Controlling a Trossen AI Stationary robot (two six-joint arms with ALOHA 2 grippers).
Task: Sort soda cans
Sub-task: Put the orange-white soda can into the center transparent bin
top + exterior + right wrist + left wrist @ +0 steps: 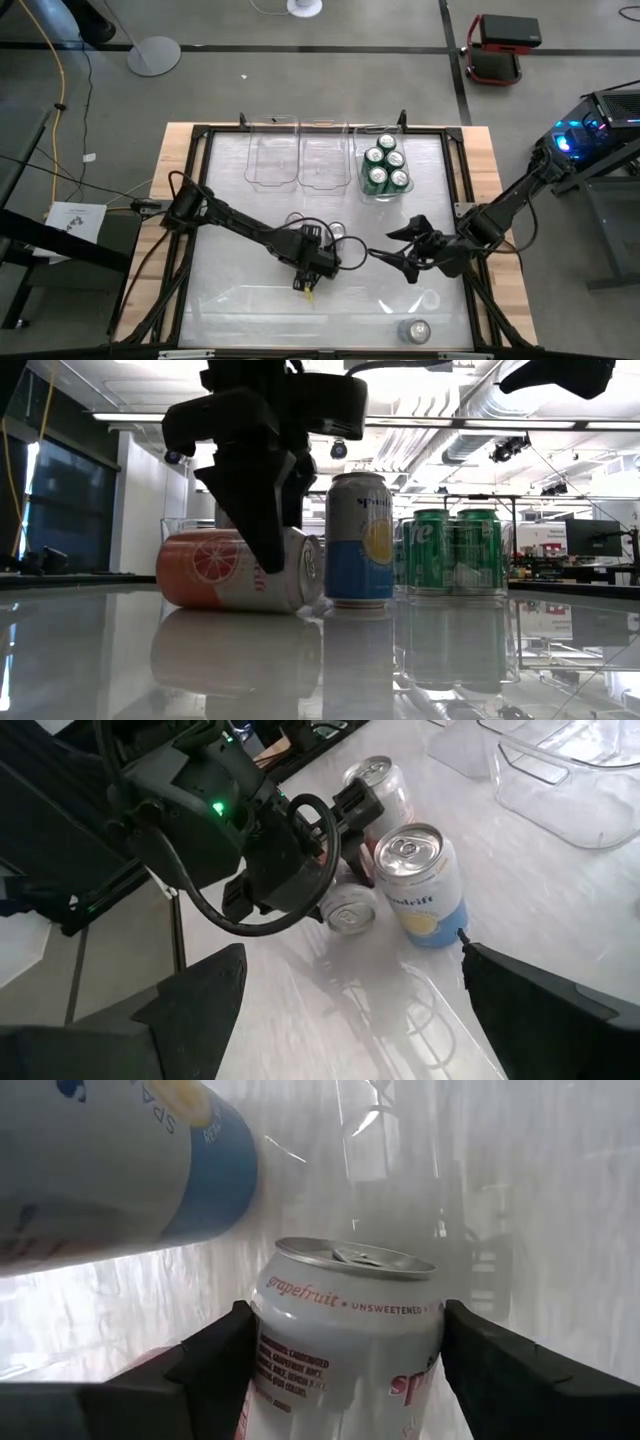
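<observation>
My left gripper (345,1320) points down over a white and pink grapefruit can (235,570) that lies on its side near the table's middle. An upright blue and yellow lemon can (420,885) stands just beside it. Another silver-topped can (380,785) stands beyond them. Several green cans (385,165) stand in the rightmost clear bin (362,190). A lone grey can (415,330) stands by the near edge. My right gripper (400,255) hangs open to the right of the lemon can and touches nothing. My left gripper pinches the grapefruit can across its body (345,1370), one finger (205,1365) on each side wall. The fingers come from above, pointing down, and lie across the can's length. The can lies on its side on the table, its silver top (355,1258) facing away from the wrist.
Two clear bins (270,160) (322,160) without cans sit at the far side, left of the bin with the green cans. A dark frame (200,135) rims the glossy white table. Open surface lies toward the near edge.
</observation>
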